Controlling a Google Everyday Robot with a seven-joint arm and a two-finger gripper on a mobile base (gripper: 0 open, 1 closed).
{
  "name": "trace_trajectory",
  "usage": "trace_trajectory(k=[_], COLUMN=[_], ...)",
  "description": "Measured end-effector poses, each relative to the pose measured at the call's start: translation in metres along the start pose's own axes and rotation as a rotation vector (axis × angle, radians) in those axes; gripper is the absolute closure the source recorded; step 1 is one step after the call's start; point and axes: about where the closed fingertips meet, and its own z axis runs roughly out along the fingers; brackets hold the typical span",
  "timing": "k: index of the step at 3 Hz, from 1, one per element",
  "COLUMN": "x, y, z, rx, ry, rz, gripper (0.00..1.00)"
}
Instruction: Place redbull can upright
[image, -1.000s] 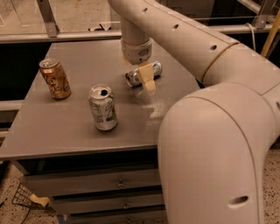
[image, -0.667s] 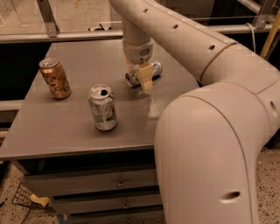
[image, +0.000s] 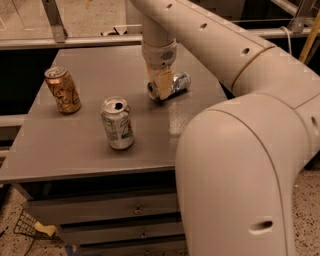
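The redbull can (image: 176, 83) is a slim, shiny silver-bluish can lying on its side on the grey table (image: 90, 150), at the back middle. My gripper (image: 160, 86) points straight down from the white arm and sits right at the can's left end, covering part of it. The can rests on the table top.
A wider white-green can (image: 118, 123) stands upright at the front middle, its top open. An orange-gold can (image: 62, 90) stands at the left. My large white arm (image: 240, 150) fills the right side and hides the table's right edge. Drawers (image: 135, 210) sit below the table.
My gripper has shifted slightly left at the lying can. The can has shifted slightly right, and the other two cans have stayed in place.
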Motion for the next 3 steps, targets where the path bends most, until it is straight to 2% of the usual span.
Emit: trace_trajectory(k=[1, 2, 3], x=[0.003, 0.019, 0.044], y=[0.016, 0.026, 0.035], z=[-0.034, -0.066, -0.079], rx=[0.043, 0.109, 0.139], ry=[-0.123, -0.298, -0.511], rz=[0.077, 0.22, 0.418], gripper=[1.0, 1.0, 1.0])
